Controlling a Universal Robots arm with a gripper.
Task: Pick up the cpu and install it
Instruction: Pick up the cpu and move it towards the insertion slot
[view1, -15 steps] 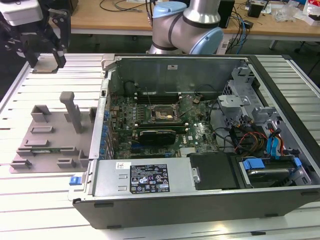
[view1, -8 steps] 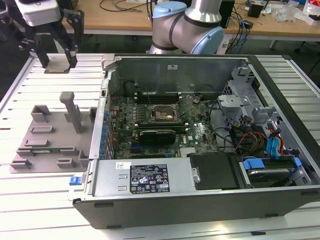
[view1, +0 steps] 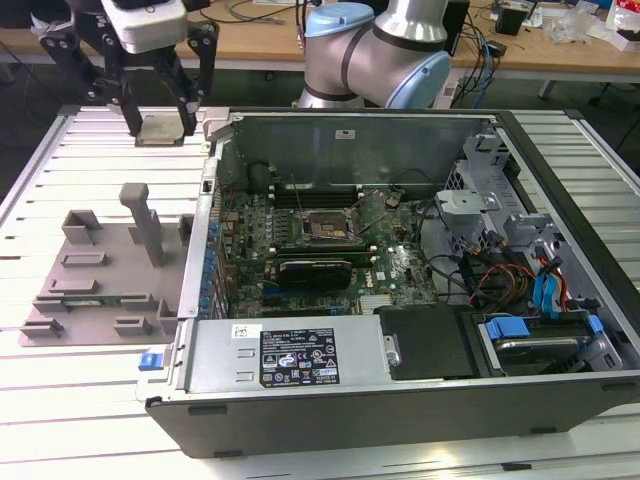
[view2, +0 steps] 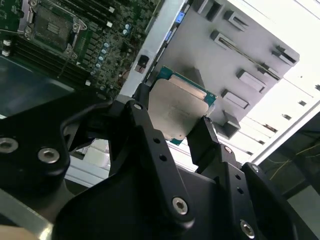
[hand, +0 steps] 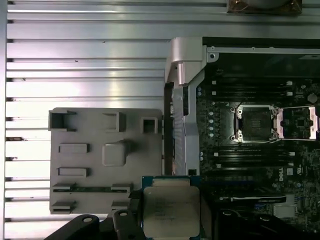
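- Between the jaws, the cpu (view2: 181, 102) lies flat, its pale metal top toward the wrist cameras; being square, it has no long axis to speak of
- My gripper (view1: 160, 122) is closed on it, fingers (view2: 202, 137) pinching two opposite edges, and I judge it lifted off the table (view1: 70, 150)
- Near the chip lies the grey tray (hand: 90, 165), posts upright, closer to the exterior camera than the gripper
- Toward the exterior view's right, inside the open computer case (view1: 400, 400), sits the socket (view1: 328, 228), its frame (hand: 297, 122) flipped open, well apart from the chip
- I judge the pick done, the seating not yet
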